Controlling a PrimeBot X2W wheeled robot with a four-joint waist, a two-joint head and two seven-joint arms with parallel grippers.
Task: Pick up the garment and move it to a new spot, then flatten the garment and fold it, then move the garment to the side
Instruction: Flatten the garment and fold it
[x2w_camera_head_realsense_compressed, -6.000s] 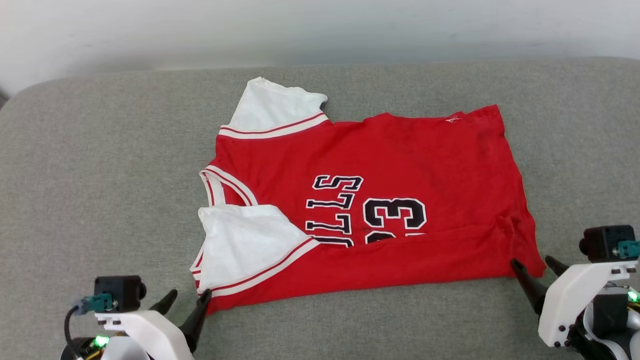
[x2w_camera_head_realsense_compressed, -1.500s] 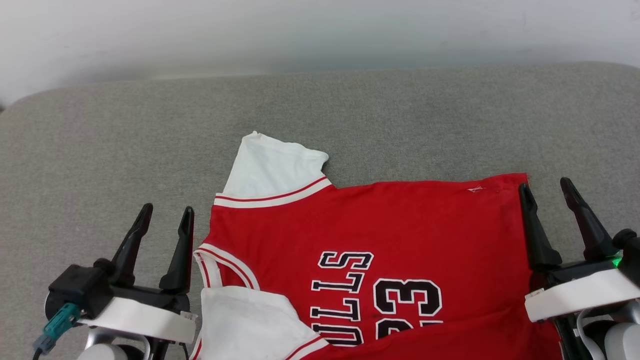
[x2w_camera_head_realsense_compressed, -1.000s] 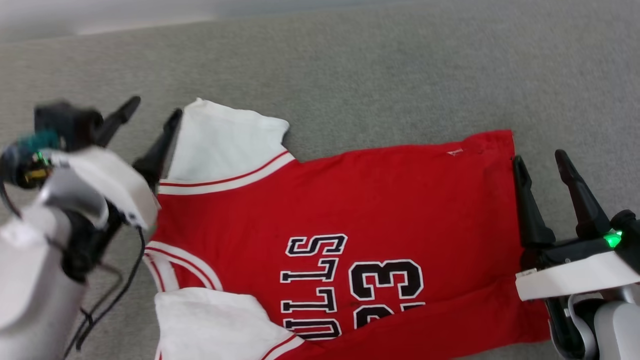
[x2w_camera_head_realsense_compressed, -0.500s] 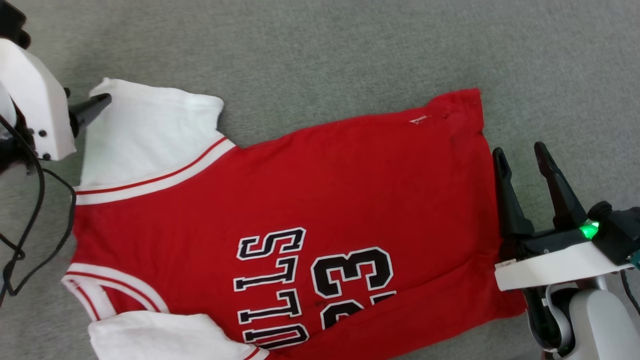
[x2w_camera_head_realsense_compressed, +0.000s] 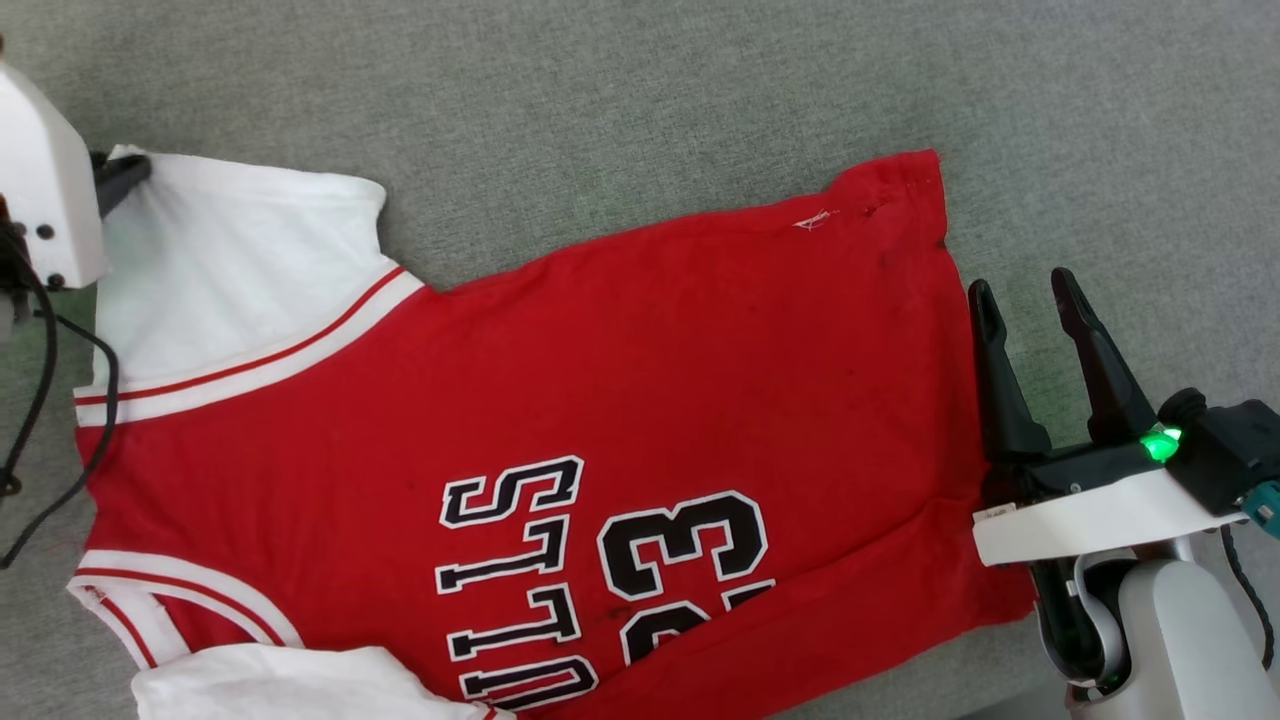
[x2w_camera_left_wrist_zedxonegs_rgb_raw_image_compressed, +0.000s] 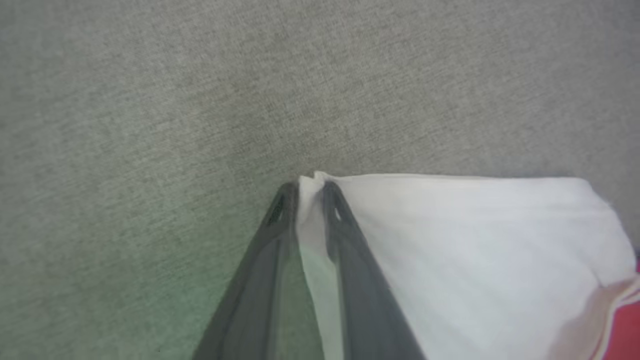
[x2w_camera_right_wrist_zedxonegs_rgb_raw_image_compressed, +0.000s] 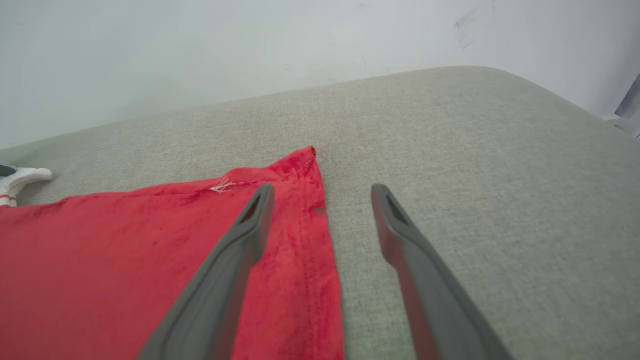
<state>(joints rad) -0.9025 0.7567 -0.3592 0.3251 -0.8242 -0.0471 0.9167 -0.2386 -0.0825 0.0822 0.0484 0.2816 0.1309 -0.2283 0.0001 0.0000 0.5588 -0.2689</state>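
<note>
The garment (x2w_camera_head_realsense_compressed: 600, 380), a red jersey with black "BULLS" and "23" print and white sleeves, lies flat on the grey cushion (x2w_camera_head_realsense_compressed: 600, 90). At the upper left of the head view, my left gripper (x2w_camera_head_realsense_compressed: 130, 165) sits at the outer corner of the far white sleeve (x2w_camera_head_realsense_compressed: 230, 260). The left wrist view shows the left gripper (x2w_camera_left_wrist_zedxonegs_rgb_raw_image_compressed: 309, 192) with its fingers drawn close together and the sleeve's corner (x2w_camera_left_wrist_zedxonegs_rgb_raw_image_compressed: 475, 240) pinched between them. My right gripper (x2w_camera_head_realsense_compressed: 1015, 290) stands open at the garment's hem. One of its fingers (x2w_camera_right_wrist_zedxonegs_rgb_raw_image_compressed: 250, 225) hangs over the red hem (x2w_camera_right_wrist_zedxonegs_rgb_raw_image_compressed: 125, 240), the other over bare cushion.
A black cable (x2w_camera_head_realsense_compressed: 50, 400) loops down from the left arm beside the garment's shoulder. In the right wrist view a white wall (x2w_camera_right_wrist_zedxonegs_rgb_raw_image_compressed: 200, 50) rises behind the cushion's rounded far edge (x2w_camera_right_wrist_zedxonegs_rgb_raw_image_compressed: 450, 75). Bare cushion lies beyond and right of the garment.
The head camera has tipped down and turned. My left gripper reached the far sleeve's corner and closed its fingers on it. The right gripper stayed open beside the hem.
</note>
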